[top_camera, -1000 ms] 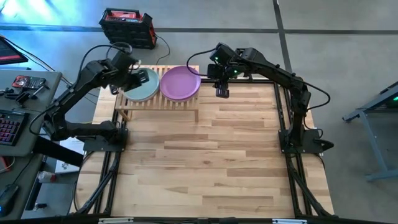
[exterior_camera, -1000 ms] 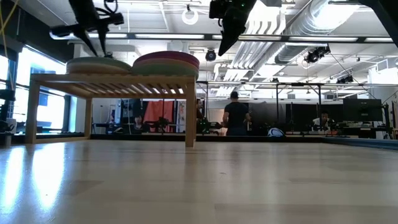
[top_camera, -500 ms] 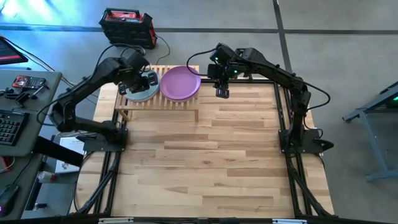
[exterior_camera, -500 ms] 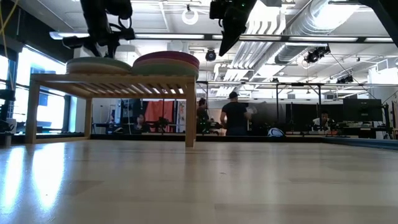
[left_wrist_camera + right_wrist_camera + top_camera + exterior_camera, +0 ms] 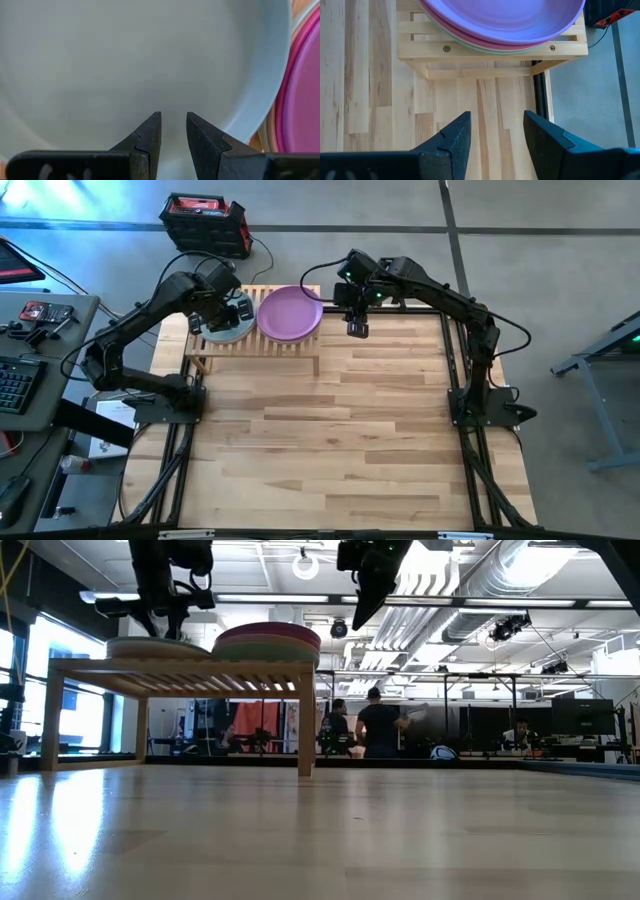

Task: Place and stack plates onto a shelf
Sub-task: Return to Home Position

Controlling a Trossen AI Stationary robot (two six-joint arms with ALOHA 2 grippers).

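**High view.** The shelf (image 5: 300,345) is a low light-wood rack with a slatted top, at the upper left of the desk (image 5: 340,430), which is pale butcher-block planking. Two stacks of round, matte, shallow plates sit side by side on it. The sage-green plate (image 5: 218,330) tops the left one and the purple plate (image 5: 290,312) tops the right one. My left hand (image 5: 233,311) hangs over the sage-green plate and hides part of it. My right hand (image 5: 357,329) hangs just right of the shelf, over bare desk. A black case (image 5: 205,225) lies on the floor at the upper left.

**Low view.** The stacks read as thin layered discs on the slats. My left arm drops from the top edge onto the left one. People (image 5: 379,725) stand in the room behind.

**Left wrist view.** The fingers (image 5: 150,137) stand a narrow gap apart with nothing between them. They are above the plate's smooth, dished surface. I cannot tell whether they touch it.

**Right wrist view.** The fingers (image 5: 452,137) are partly open and empty. Beyond them are the shelf's front rail with two screws, and pink and pale-green rims under the purple plate.

**Change.** Over the last second my left hand has come down a little over the sage-green plate. The right arm and both stacks are unmoved.
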